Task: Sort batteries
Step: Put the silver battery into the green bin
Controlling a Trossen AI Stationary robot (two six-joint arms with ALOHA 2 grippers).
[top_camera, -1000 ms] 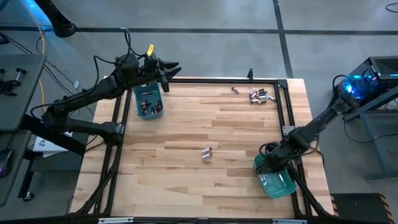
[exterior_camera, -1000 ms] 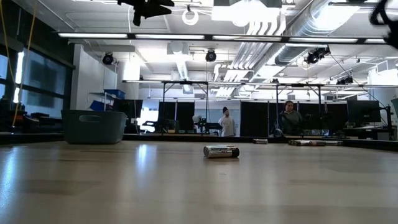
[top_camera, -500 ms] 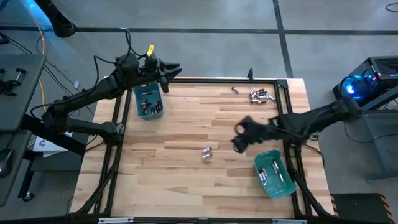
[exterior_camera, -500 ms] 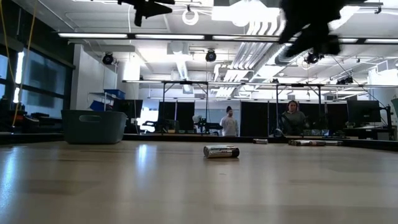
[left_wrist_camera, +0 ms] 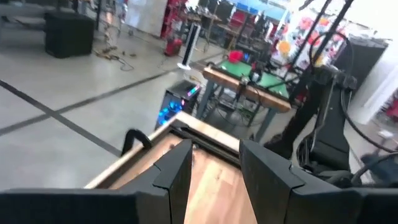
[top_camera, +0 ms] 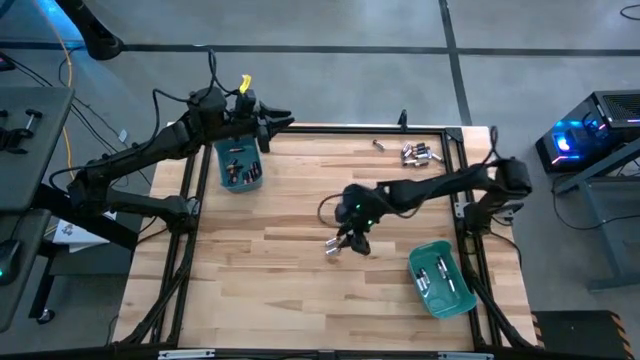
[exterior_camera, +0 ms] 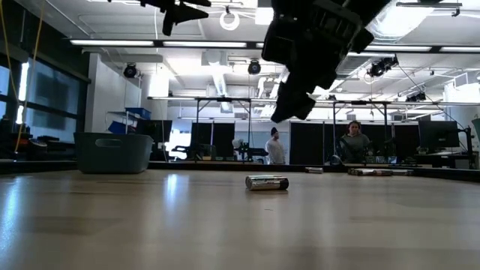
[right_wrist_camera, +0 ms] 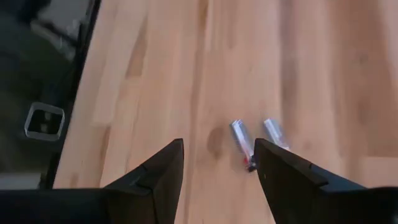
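Note:
Two small silvery batteries lie side by side on the wood near mid-table; the right wrist view shows them just ahead of the fingers, and the low view shows them as one cell. My right gripper hangs open just above them and a little to their right, touching nothing. More batteries lie at the far right corner. My left gripper waits open, held high over the far left bin, which holds several cells.
A second teal bin with silvery cells sits at the near right. A lone battery lies by the far edge. A black frame runs round the table. People stand in the room beyond. Bare wood covers the near left.
My right gripper has swung from above the near right bin toward the table's left and come over the two mid-table batteries. The batteries and the left arm have stayed put.

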